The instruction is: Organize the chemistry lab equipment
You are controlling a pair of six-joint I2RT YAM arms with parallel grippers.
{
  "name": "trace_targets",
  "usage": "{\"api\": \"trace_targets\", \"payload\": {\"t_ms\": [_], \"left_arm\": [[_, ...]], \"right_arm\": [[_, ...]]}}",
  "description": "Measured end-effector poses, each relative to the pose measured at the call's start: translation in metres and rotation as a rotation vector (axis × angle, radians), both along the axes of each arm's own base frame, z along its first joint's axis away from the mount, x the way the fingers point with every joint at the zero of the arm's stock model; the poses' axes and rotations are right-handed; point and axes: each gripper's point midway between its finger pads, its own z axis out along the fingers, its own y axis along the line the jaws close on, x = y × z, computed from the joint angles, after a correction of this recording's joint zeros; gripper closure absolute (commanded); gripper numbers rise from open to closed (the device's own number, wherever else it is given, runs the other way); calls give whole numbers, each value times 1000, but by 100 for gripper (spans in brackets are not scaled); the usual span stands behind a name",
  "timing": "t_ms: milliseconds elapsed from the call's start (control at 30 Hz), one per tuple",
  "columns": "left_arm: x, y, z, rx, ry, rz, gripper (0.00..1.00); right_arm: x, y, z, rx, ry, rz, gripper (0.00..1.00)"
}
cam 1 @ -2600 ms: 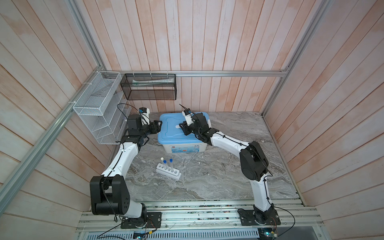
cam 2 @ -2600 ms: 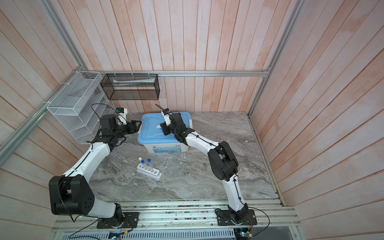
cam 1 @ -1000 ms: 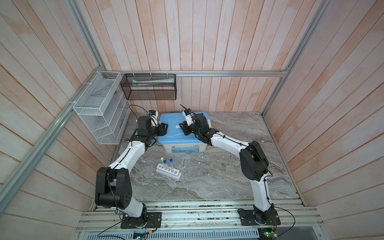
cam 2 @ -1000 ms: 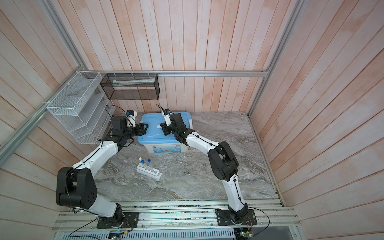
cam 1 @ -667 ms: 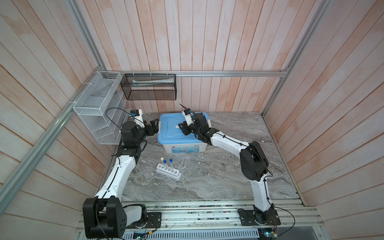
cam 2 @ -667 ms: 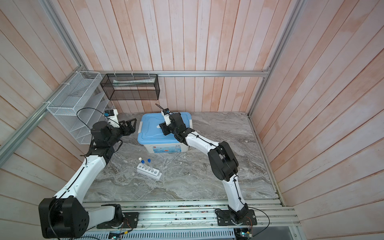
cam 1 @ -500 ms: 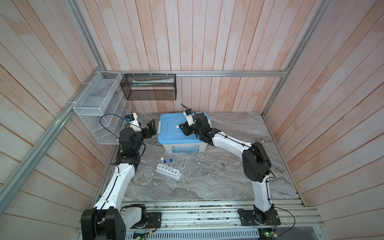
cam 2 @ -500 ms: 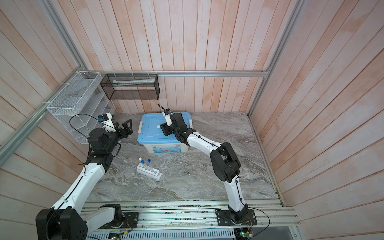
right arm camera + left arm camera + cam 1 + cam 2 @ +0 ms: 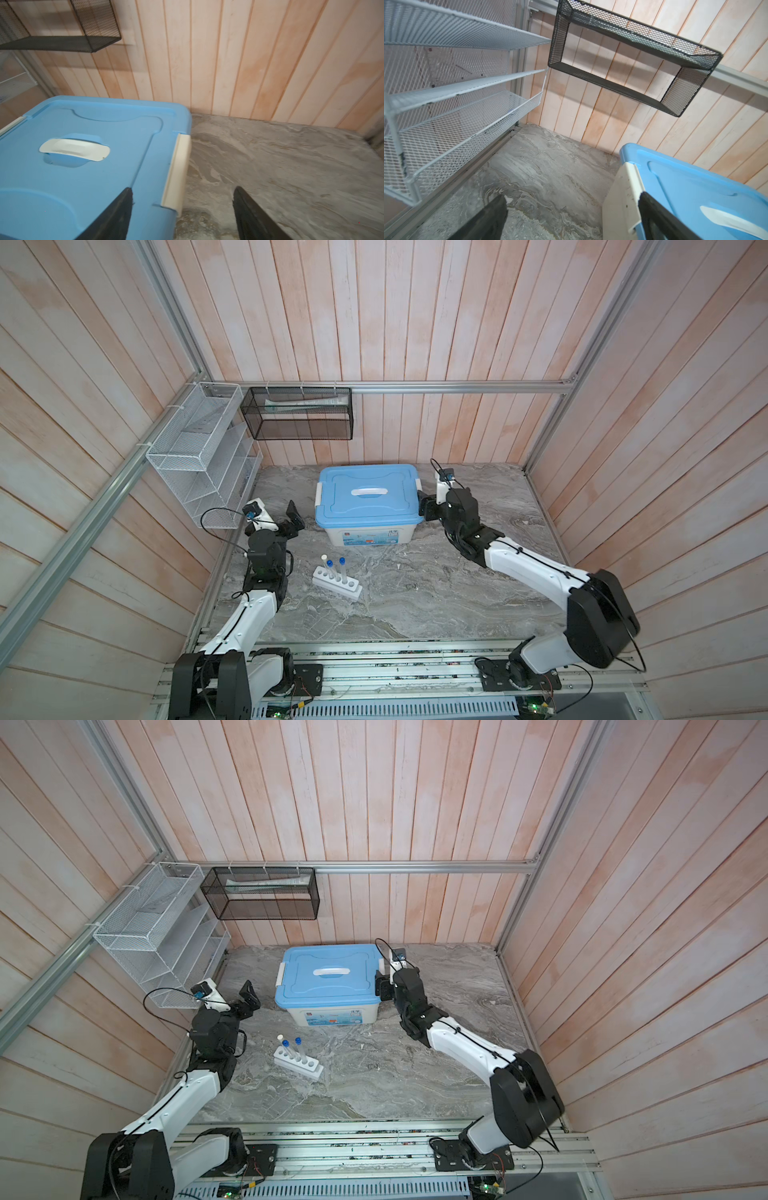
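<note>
Place: robot test cell, dressed as a small lab bench.
Enclosure: wood-plank walls (image 9: 374, 323) on three sides, aluminium frame (image 9: 457, 386) along them.
Bench: marble-look tabletop (image 9: 415, 597).
Robots: left arm (image 9: 245, 622) and right arm (image 9: 528, 568), bolted to a slotted rail (image 9: 395, 674) at the front edge.
Storage: white mesh shelf (image 9: 195, 472) and black mesh basket (image 9: 297, 418), wall-hung.
Lab props: white rack (image 9: 336, 587) holding capped tubes (image 9: 343, 572).

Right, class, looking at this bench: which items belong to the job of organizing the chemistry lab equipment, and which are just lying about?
Part of the job:
- three capped tubes
- white rack holding them upright
- blue-lidded bin

Just there:
- white wire shelf
- black mesh basket
</note>
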Motion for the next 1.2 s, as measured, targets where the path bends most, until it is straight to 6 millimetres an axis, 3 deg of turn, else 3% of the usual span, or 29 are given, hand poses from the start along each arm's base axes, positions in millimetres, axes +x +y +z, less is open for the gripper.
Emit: {"api": "trace_targets", "payload": {"t_ms": [100,167,233,333,433,533,667,833,900,1100,1200], "left_arm": [[-2,4,-16,24,20,22,0],[-3,6,-27,34,41,35,0],[-3,9,-37,45,58,52,0],[-7,13,-52,61,75,73,0],[-11,12,-65,80,98,68,0],[-9,10,-62,111,83,58,0],[-6,5,-63,149,88,31,0],[-4,-4,-63,191,89,-14,0],[-3,-8,-64,206,88,-25,0],[-6,-16,-107,233,164,-64,0],[-2,-18,-116,241,183,-82,0]], "right_arm": [[-15,-48,15,30,-82,-107,20],[-23,-87,10,42,-108,-195,20],[-31,-123,-8,35,-103,-287,20],[-48,-170,-52,-7,-56,-428,20],[-66,-204,-94,-60,3,-535,20],[-78,-227,-113,-81,28,-610,14],[-81,-244,-126,-76,35,-677,13],[-83,-247,-144,-88,42,-690,12],[-82,-246,-141,-92,20,-684,12],[-71,-237,-131,-103,-40,-626,12],[-67,-233,-129,-122,-57,-600,12]]}}
